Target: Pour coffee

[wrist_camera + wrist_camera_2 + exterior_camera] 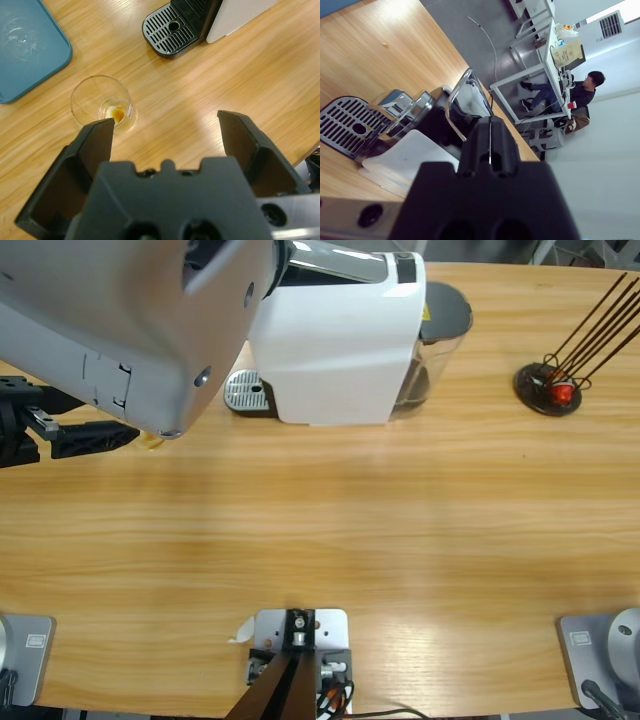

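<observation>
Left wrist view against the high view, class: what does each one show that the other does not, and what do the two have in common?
Only the left wrist view shows the whole glass tumbler with a little coffee in it, and a blue tray. Only the high view shows a black stand with sticks and the machine's water tank. Both show the white machine, its drip grate, the wooden table and the open left gripper.

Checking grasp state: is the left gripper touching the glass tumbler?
Apart. The left wrist view shows the left gripper open above the table, the glass tumbler standing beyond its left jaw tip, not between the jaws.
</observation>
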